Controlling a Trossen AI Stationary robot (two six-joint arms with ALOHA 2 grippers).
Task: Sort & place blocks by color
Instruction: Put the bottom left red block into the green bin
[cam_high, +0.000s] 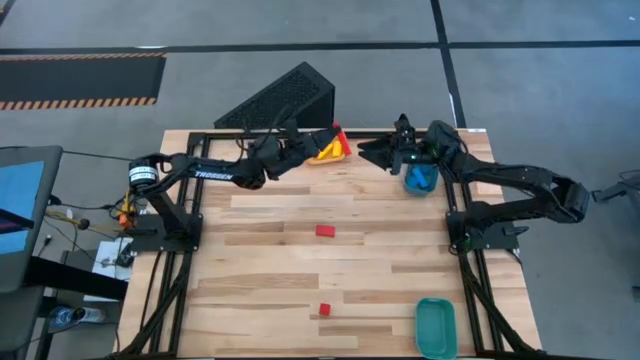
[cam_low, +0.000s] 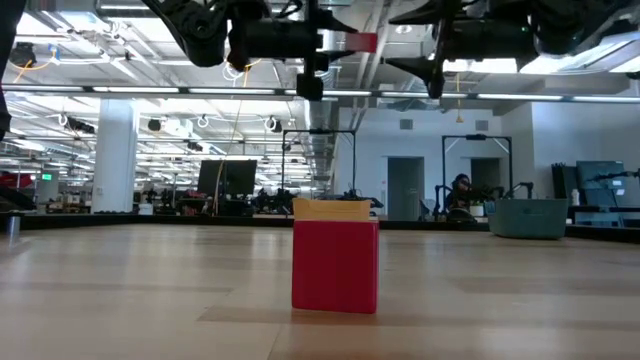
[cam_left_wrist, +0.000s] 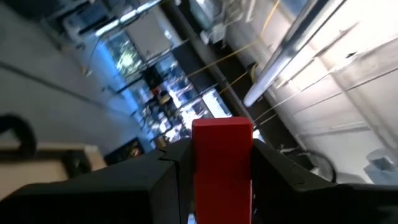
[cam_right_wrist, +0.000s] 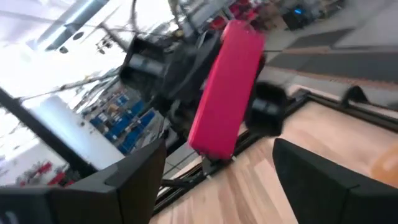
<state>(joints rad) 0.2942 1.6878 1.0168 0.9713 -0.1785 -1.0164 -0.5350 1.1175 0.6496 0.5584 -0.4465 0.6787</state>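
My left gripper (cam_high: 318, 143) is raised above the table's far edge and shut on a red bar block (cam_left_wrist: 222, 155). The same red bar (cam_right_wrist: 227, 87) fills the right wrist view and also shows in the low view (cam_low: 358, 42). My right gripper (cam_right_wrist: 217, 168) faces it from the right, open, its fingers (cam_right_wrist: 134, 180) apart from the bar. Two red blocks (cam_high: 325, 230) (cam_high: 324, 310) rest flat on the table. The nearer one (cam_low: 335, 265) stands close in the low view. An orange tray (cam_high: 328, 153) lies under the left gripper. My left gripper pinches the red bar by its two long sides (cam_left_wrist: 198, 168) between the two fingers. The bar lies crosswise to the fingers, and its ends stick out to either side of them. The fingers come about level from the table's left, and the bar is lifted clear of the table.
A blue tray (cam_high: 421, 180) sits beneath my right arm at the far right. A teal tray (cam_high: 435, 328) lies at the near right corner. A black slanted box (cam_high: 285, 97) stands behind the far edge. The middle of the wooden table (cam_high: 280, 260) holds only the two red blocks.
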